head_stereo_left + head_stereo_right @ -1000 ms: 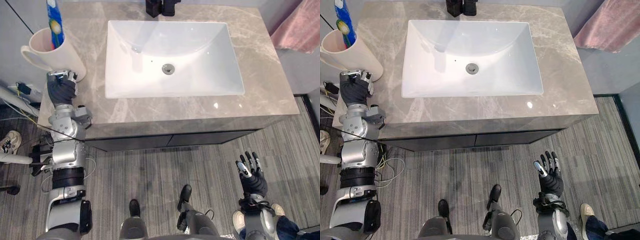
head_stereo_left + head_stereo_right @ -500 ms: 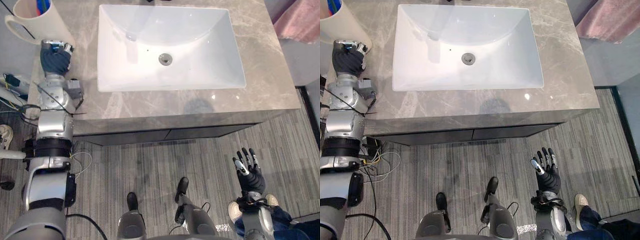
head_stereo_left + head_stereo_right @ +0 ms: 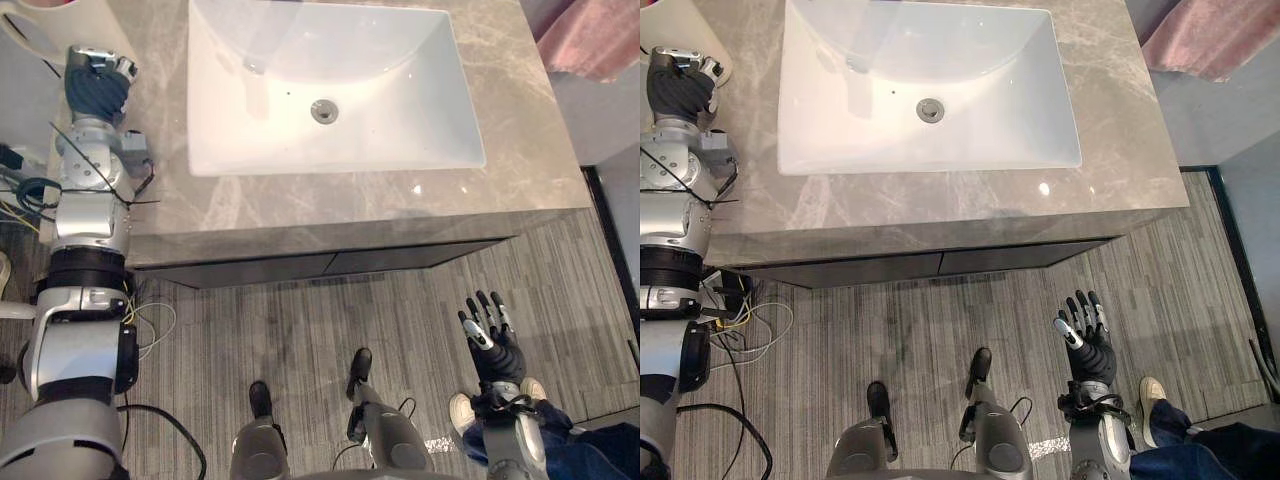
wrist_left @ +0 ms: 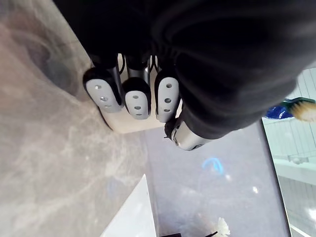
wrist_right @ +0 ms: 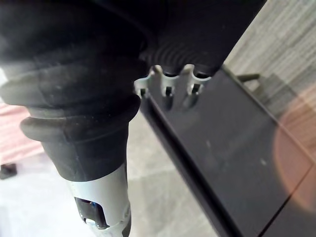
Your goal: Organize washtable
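A cream mug (image 3: 62,22) stands at the far left corner of the grey marble washtable (image 3: 520,120), cut off by the view's upper edge. My left hand (image 3: 96,84) rests on the counter just in front of the mug's base. In the left wrist view its fingers (image 4: 136,97) are curled, with the mug (image 4: 129,124) right behind them and nothing seen inside them. A blue toothbrush (image 4: 291,107) pokes out beyond. My right hand (image 3: 492,342) hangs low over the floor at the right, fingers straight and spread, holding nothing.
A white rectangular sink (image 3: 300,165) with a round drain (image 3: 323,110) takes up the middle of the counter. Dark cabinet fronts (image 3: 330,265) run beneath the counter's edge. A pink towel (image 3: 590,40) hangs at the far right. A person's shoe (image 3: 462,410) is by my right arm.
The camera has moved, so the whole scene has slid upward and the mug is now mostly cut off. My left hand stays by the mug's base. The right hand keeps its pose.
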{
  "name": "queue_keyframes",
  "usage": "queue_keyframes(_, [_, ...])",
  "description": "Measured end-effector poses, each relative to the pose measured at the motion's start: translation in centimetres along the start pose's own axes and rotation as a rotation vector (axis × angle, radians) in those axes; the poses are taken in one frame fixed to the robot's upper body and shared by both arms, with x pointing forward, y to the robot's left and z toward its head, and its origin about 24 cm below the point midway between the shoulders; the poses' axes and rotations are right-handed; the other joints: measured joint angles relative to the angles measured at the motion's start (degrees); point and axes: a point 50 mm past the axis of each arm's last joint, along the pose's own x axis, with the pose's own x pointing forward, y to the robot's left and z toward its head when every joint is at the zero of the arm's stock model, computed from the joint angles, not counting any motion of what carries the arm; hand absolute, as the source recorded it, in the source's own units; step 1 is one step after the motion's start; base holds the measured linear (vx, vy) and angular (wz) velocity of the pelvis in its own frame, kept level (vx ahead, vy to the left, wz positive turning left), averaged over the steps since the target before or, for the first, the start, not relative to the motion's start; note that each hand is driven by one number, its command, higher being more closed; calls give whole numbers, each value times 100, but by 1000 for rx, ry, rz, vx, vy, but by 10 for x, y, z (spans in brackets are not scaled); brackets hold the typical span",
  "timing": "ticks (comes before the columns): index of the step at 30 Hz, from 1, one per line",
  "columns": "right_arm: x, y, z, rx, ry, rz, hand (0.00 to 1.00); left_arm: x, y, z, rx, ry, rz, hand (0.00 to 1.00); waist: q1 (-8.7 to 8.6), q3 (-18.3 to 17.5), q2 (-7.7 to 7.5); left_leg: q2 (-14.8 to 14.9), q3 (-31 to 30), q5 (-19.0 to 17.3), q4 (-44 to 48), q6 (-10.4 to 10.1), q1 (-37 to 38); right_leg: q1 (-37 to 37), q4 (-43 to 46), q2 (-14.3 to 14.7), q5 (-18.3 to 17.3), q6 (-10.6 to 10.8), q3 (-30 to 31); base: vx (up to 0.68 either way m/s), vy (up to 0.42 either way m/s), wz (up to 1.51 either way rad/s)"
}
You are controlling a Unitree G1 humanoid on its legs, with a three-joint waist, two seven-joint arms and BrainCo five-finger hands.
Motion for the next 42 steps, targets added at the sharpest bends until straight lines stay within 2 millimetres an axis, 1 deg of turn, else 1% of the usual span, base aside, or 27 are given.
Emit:
queue_keyframes(3, [0,1,-1,2,3,4,0,-2,-2,0,1,-6,-14,100,-6,-1,-2,-44,-64,44,-1,13,-13,1,0,-38,0,0,-6,-42,0,4])
queue_keyframes(6, [0,5,-5,9,19,21,0,-16,-15,-1,2,-42,-86,100,-10,-3,-5,-85,-122,86,2,33,-40,8,-2,-88,0,1,-14,-50,11,10])
queue_keyframes(8, [0,5,-7,13,28,17,0,-28,-27,-11,-18,-26,-140,100,16,-11,-15,-98,-150,132,4,34,-65,28,2,-96,1,3,-79,-49,-5,15])
queue_keyframes(10, [-1,4,-8,13,32,12,0,-38,-33,-20,-28,-4,-174,100,16,-11,-15,-97,-216,167,4,37,-78,62,3,-97,1,3,-156,-41,-9,16])
queue_keyframes(12, [-1,3,-8,11,31,9,0,-41,-37,-23,-38,3,-193,100,36,-12,-13,-96,-248,183,11,34,-94,69,3,-94,-1,3,-174,-44,-11,8])
queue_keyframes(14, [0,2,-7,10,29,7,0,-42,-39,-20,-41,-9,-208,100,53,-29,-1,-95,-255,191,10,31,-105,69,3,-94,-9,1,-194,-40,-10,4])
queue_keyframes(17, [-1,-1,-10,8,41,-6,0,-42,-41,-17,-38,-22,-217,100,41,-203,49,-93,-275,213,2,12,-119,70,3,-95,-96,-35,-233,-12,-11,4])
queue_keyframes(19, [-1,-4,-12,4,52,-15,0,-43,-47,-18,-21,-18,-244,100,23,-338,162,-84,-290,217,-6,3,-130,73,3,-87,-124,-15,-224,10,-2,2])
queue_keyframes(21, [-1,-4,-12,0,54,-12,0,-43,-51,-18,-13,-21,-262,100,21,-384,232,-82,-295,221,-33,-4,-164,75,3,-84,-125,-12,-224,0,0,0])
queue_keyframes(23, [-1,-6,-12,-11,62,-6,0,-42,-54,-15,-11,-28,-277,100,15,-417,244,-82,-297,233,-74,-19,-149,77,3,-82,-126,-9,-227,19,8,0])
queue_keyframes(24, [-2,-7,-12,-11,63,-7,0,-40,-54,-15,-10,-27,-277,100,14,-426,234,-84,-299,251,-79,-46,-131,77,3,-82,-125,-9,-227,57,15,1])
queue_keyframes(27, [-2,-8,-14,-10,72,-11,0,-32,-53,-16,25,-5,-283,100,1,-447,214,-85,-313,296,-81,-41,-92,84,4,-83,-121,-7,-243,55,9,4])
queue_keyframes(30, [-4,-9,-16,-9,80,-15,0,-19,-52,-12,71,5,-279,100,-1,-474,173,-86,-325,296,-77,-41,-100,88,3,-88,-120,-6,-257,10,5,1])
queue_keyframes(34, [-4,-9,-16,-6,80,-15,0,-1,-44,3,110,-14,-247,100,-62,-513,112,-84,-331,296,-71,-41,-108,90,3,-88,-119,-7,-259,0,0,0])
queue_keyframes(36, [-4,-9,-16,-4,80,-15,0,4,-40,8,121,-16,-231,100,-84,-514,110,-83,-331,295,-68,-41,-146,90,2,-88,-120,-7,-258,0,0,0])
queue_keyframes(40, [-3,-9,-15,7,77,-17,0,12,-33,15,125,-21,-202,100,-92,-511,101,-74,-327,294,-73,-42,-206,-2,2,-82,-119,-8,-257,11,2,0])
queue_keyframes(42, [-3,-9,-15,8,77,-17,0,13,-27,13,132,-8,-187,100,-98,-507,82,-72,-321,298,-52,-45,-234,-43,3,-75,-115,-13,-231,52,7,-6])
